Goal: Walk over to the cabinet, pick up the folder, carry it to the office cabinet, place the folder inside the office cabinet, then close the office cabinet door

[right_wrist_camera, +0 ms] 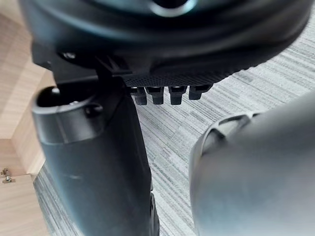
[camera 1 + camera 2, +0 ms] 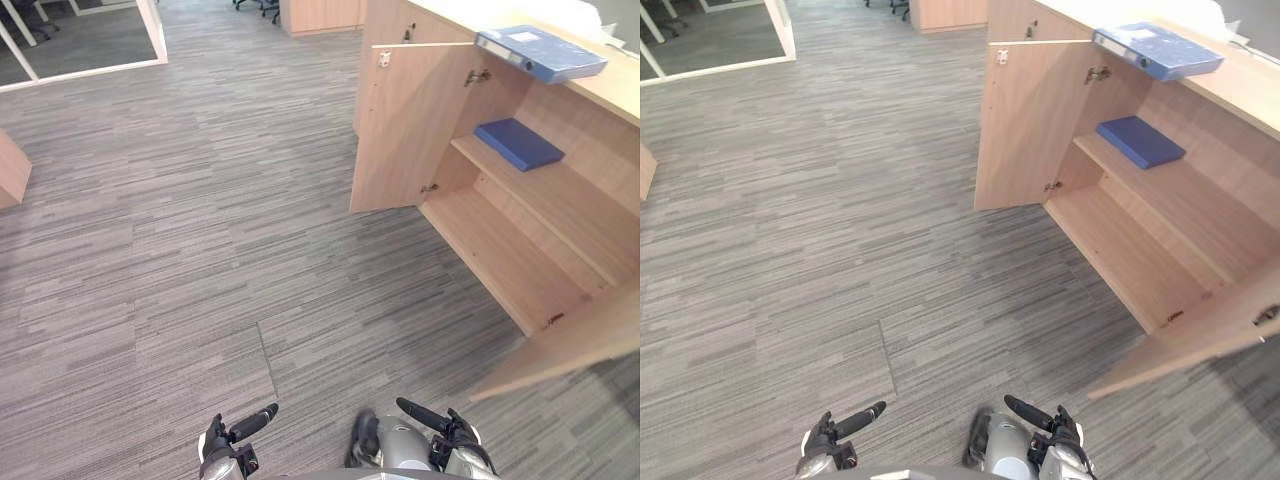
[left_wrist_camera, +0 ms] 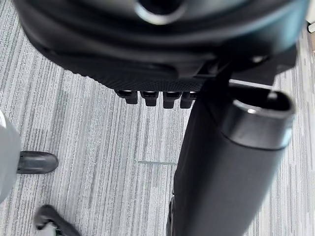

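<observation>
— Since both doors stand swung out, what does the office cabinet (image 2: 590,85) show inside?
— Pale wood-grain board all through, in flat panels with square edges. The left door (image 2: 405,125) juts out over the floor, with small metal hinges (image 2: 478,76) by its inner edge. The right door (image 2: 570,345) angles out at the lower right. One shelf (image 2: 560,200) crosses the middle, above a bare bottom board (image 2: 500,250).
— And the folder?
— The folder (image 2: 540,52), a thick blue ring binder with a pale label on its spine, lies flat on the cabinet's top, near the front edge above the open compartment. A thinner blue folder (image 2: 518,143), matte and rectangular, lies flat on the shelf towards the left door.
— The hands?
— Both are low and well apart from the cabinet. The left hand (image 2: 225,440) and the right hand (image 2: 455,430) are dark and hard-shelled, each thumb sticking out. The wrist views show the fingers (image 3: 150,98) relaxed and grasping nothing.
— The floor and the room?
— Grey carpet tiles (image 2: 200,250) with fine streaks, the streaks running the same way from tile to tile. A white-framed glass partition (image 2: 150,40) stands at the far left and a wooden corner (image 2: 12,165) at the left edge. Another pale wood unit (image 2: 320,15) closes the far end, with chair castors (image 2: 255,5) beside it
</observation>
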Controlling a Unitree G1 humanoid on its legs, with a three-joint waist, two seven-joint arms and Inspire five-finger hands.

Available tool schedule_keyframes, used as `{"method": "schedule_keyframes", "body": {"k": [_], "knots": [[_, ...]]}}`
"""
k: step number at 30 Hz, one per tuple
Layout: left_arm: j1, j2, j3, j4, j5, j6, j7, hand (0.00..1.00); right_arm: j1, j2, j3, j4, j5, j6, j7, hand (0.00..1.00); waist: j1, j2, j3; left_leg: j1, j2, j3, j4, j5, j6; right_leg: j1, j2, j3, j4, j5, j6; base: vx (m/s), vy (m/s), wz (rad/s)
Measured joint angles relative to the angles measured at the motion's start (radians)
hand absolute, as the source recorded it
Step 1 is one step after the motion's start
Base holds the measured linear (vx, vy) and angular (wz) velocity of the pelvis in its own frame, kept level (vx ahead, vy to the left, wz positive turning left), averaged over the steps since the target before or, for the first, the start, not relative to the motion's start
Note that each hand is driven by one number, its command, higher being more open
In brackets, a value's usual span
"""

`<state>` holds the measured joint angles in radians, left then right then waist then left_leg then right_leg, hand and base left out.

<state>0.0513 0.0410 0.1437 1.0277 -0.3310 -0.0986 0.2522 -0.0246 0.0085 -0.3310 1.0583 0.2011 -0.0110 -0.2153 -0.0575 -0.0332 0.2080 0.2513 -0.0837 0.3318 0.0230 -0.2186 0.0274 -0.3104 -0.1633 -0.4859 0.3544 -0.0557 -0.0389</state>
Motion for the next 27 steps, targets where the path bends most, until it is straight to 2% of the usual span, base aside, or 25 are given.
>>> {"method": "schedule_keyframes", "body": {"k": [1,2,3,4,5,6,7,8,9,10,11,13,14,16,18,19,20,21,22,23,24,25,26,27], "knots": [[0.001,0.001,0.005,0.002,0.008,0.0,0.001,1.0,0.005,0.008,-0.021,0.001,0.0,-0.001,-0.002,1.0,0.0,-0.004,0.0,0.031,0.006,-0.015,-0.016,-0.01,-0.017,0.011,0.002,-0.007,0.009,0.042,-0.048,0.37,-0.069,0.33],[0.0,-0.003,0.01,0.003,0.01,0.0,0.001,1.0,0.004,0.005,-0.031,0.003,-0.001,-0.001,-0.002,1.0,0.002,0.003,0.002,0.05,0.021,-0.019,-0.022,-0.019,-0.033,0.016,0.016,-0.012,0.028,0.031,-0.082,0.34,-0.107,0.08],[0.013,-0.013,0.04,0.006,0.013,0.0,-0.001,1.0,0.004,0.001,-0.043,0.008,-0.003,-0.002,-0.002,1.0,0.003,0.02,-0.004,0.067,0.053,-0.018,-0.018,-0.029,-0.056,0.021,0.043,-0.02,0.052,-0.018,-0.087,0.56,-0.226,-0.16],[0.022,-0.018,0.068,0.022,0.013,0.004,-0.002,1.0,-0.003,0.0,-0.047,0.019,-0.002,0.0,-0.006,1.0,0.005,0.021,-0.002,0.086,0.08,-0.017,0.003,-0.032,-0.083,0.047,0.067,-0.023,0.061,-0.045,-0.099,0.57,-0.25,-0.16],[0.023,-0.019,0.07,0.024,0.013,0.005,-0.002,1.0,-0.003,0.0,-0.048,0.02,-0.002,0.0,-0.006,1.0,0.004,0.021,-0.002,0.086,0.082,-0.017,0.007,-0.033,-0.085,0.049,0.069,-0.023,0.061,-0.047,-0.099,0.6,-0.312,-0.29],[0.023,-0.027,0.109,0.035,0.013,0.022,-0.003,1.0,-0.002,0.0,-0.081,0.028,-0.003,0.005,-0.012,1.0,0.002,0.031,0.003,0.063,0.123,-0.016,0.153,-0.051,-0.114,0.1,0.108,-0.024,0.043,-0.079,-0.108,0.5,-0.294,-0.48],[0.027,-0.045,0.179,0.029,0.011,0.023,-0.006,1.0,0.011,0.003,-0.107,0.025,-0.001,0.012,-0.01,1.0,0.002,0.04,0.001,-0.013,0.181,-0.006,0.432,-0.046,-0.106,0.163,0.149,-0.011,0.008,-0.093,-0.106,0.59,-0.312,-0.77],[0.046,-0.064,0.215,0.018,0.007,0.023,-0.007,1.0,0.023,0.001,-0.123,0.017,-0.001,0.012,-0.007,1.0,0.002,0.062,-0.004,-0.089,0.238,-0.004,0.653,-0.001,-0.066,0.213,0.187,0.017,-0.036,-0.102,-0.107,0.49,-0.205,-0.82],[0.055,-0.07,0.232,0.013,-0.004,0.022,-0.011,1.0,0.03,-0.003,-0.132,0.014,-0.001,0.008,-0.006,1.0,0.005,0.079,-0.005,-0.139,0.28,-0.005,0.792,0.056,-0.045,0.244,0.213,0.043,-0.064,-0.109,-0.111,0.46,-0.088,-0.9],[0.056,-0.08,0.24,0.01,-0.021,0.022,-0.014,1.0,0.034,-0.013,-0.143,0.016,-0.001,0.008,-0.006,1.0,0.016,0.099,-0.004,-0.2,0.334,-0.006,0.962,0.062,-0.036,0.28,0.243,0.079,-0.079,-0.119,-0.119,0.36,-0.016,-1.09],[0.052,-0.084,0.245,-0.003,-0.032,0.022,-0.019,1.0,0.037,-0.015,-0.16,0.022,0.0,0.011,-0.006,1.0,0.027,0.106,0.004,-0.258,0.372,-0.007,1.1,0.043,-0.031,0.34,0.263,0.128,-0.097,-0.133,-0.121,0.35,0.009,-1.06],[0.055,-0.072,0.242,-0.028,-0.032,0.018,-0.023,1.0,0.039,-0.016,-0.157,0.048,-0.004,0.016,-0.005,1.0,0.034,0.075,0.007,-0.332,0.37,-0.012,1.133,0.014,-0.035,0.428,0.262,0.196,-0.153,-0.14,-0.113,0.47,0.011,-0.97],[0.058,-0.065,0.233,-0.046,-0.032,0.012,-0.023,1.0,0.038,-0.016,-0.153,0.058,-0.005,0.026,-0.003,1.0,0.038,0.062,0.003,-0.399,0.36,-0.027,1.093,-0.007,-0.04,0.471,0.257,0.238,-0.191,-0.141,-0.1,0.48,0.02,-1.0],[0.056,-0.067,0.233,-0.069,-0.034,0.01,-0.022,1.0,0.035,-0.024,-0.152,0.079,-0.005,0.034,0.003,1.0,0.053,0.054,0.002,-0.472,0.338,-0.061,0.983,-0.032,-0.055,0.512,0.245,0.289,-0.221,-0.137,-0.076,0.31,0.064,-0.87],[0.057,-0.068,0.234,-0.081,-0.043,-0.003,-0.023,1.0,0.029,-0.026,-0.152,0.095,-0.012,0.038,0.007,1.0,0.061,0.036,0.006,-0.533,0.243,-0.202,0.635,-0.035,-0.082,0.56,0.2,0.358,-0.254,-0.151,-0.036,0.41,0.152,-0.92],[0.058,-0.069,0.236,-0.081,-0.052,-0.003,-0.021,1.0,0.03,-0.025,-0.149,0.094,-0.013,0.037,0.007,1.0,0.063,0.034,0.005,-0.539,0.224,-0.252,0.539,-0.024,-0.096,0.568,0.19,0.373,-0.259,-0.156,-0.027,0.42,0.205,-0.93],[0.058,-0.077,0.241,-0.081,-0.064,-0.003,-0.016,1.0,0.032,-0.023,-0.146,0.092,-0.012,0.037,0.007,1.0,0.069,0.036,0.003,-0.543,0.202,-0.357,0.362,0.009,-0.117,0.58,0.174,0.409,-0.269,-0.171,-0.001,0.56,0.325,-0.92],[0.058,-0.078,0.255,-0.079,-0.074,-0.003,-0.013,1.0,0.038,-0.023,-0.137,0.09,-0.011,0.037,0.006,1.0,0.077,0.039,0.0,-0.542,0.19,-0.462,0.256,0.04,-0.125,0.593,0.158,0.437,-0.269,-0.19,0.031,0.59,0.359,-0.9],[0.059,-0.08,0.26,-0.074,-0.079,-0.004,-0.01,1.0,0.043,-0.024,-0.134,0.09,-0.012,0.034,0.005,1.0,0.082,0.041,-0.007,-0.543,0.184,-0.508,0.239,0.056,-0.131,0.6,0.148,0.448,-0.266,-0.201,0.05,0.64,0.425,-0.87],[0.057,-0.086,0.266,-0.054,-0.097,-0.006,-0.002,1.0,0.055,-0.024,-0.127,0.088,-0.012,0.03,0.003,1.0,0.089,0.047,-0.025,-0.538,0.174,-0.526,0.259,0.16,-0.157,0.609,0.122,0.474,-0.247,-0.226,0.093,0.46,0.325,-0.91],[0.059,-0.082,0.266,-0.042,-0.099,-0.009,0.004,1.0,0.061,-0.02,-0.113,0.088,-0.012,0.031,0.003,1.0,0.099,0.046,-0.04,-0.531,0.166,-0.507,0.277,0.246,-0.157,0.596,0.098,0.502,-0.205,-0.24,0.121,0.58,0.436,-1.1],[0.057,-0.06,0.265,-0.027,-0.092,-0.01,0.005,1.0,0.059,0.003,-0.106,0.079,-0.013,0.033,0.005,1.0,0.101,0.008,-0.063,-0.527,0.14,-0.447,0.308,0.204,-0.127,0.55,0.042,0.516,-0.12,-0.246,0.149,0.44,0.352,-0.98],[0.055,-0.055,0.266,-0.023,-0.09,-0.01,0.004,1.0,0.06,0.007,-0.103,0.071,-0.013,0.032,0.01,1.0,0.099,-0.003,-0.07,-0.518,0.13,-0.419,0.318,0.186,-0.112,0.517,0.02,0.519,-0.066,-0.239,0.161,0.6,0.514,-1.16],[0.054,-0.05,0.265,-0.02,-0.088,-0.006,0.004,1.0,0.06,0.025,-0.1,0.04,-0.013,0.031,0.012,1.0,0.1,-0.012,-0.072,-0.473,0.109,-0.346,0.34,0.137,-0.073,0.443,-0.038,0.52,0.112,-0.215,0.15,0.45,0.421,-1.18]]}}
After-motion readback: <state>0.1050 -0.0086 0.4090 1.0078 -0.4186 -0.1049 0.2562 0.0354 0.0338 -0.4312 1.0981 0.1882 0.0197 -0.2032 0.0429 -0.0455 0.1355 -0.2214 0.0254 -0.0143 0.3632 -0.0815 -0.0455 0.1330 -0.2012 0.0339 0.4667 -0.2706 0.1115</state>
